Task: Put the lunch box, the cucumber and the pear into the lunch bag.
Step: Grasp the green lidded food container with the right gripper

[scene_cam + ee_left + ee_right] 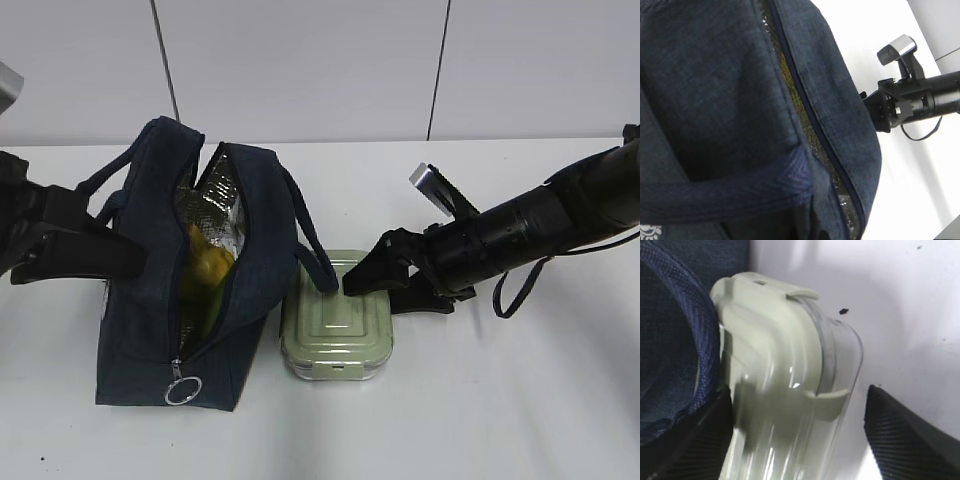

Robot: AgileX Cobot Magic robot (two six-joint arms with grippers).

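The navy lunch bag (140,320) stands open at the left, showing its silver lining. The yellow pear (208,262) lies inside it. The cucumber is not clearly visible. The sage-green lunch box (337,335) lies flat on the table against the bag's right side. My right gripper (375,288) is open and straddles the box's right edge. In the right wrist view the gripper (797,440) has one finger over the box's lid and one beyond its right edge, beside the bag (670,340). My left gripper (135,262) is pressed against the bag's left wall. Bag fabric (715,75) hides its jaws.
The bag's metal ring pull (184,391) hangs at its front bottom. One bag handle (310,250) droops over the box's far left corner. The right arm (910,102) shows in the left wrist view. The white table (500,400) meets a wall behind.
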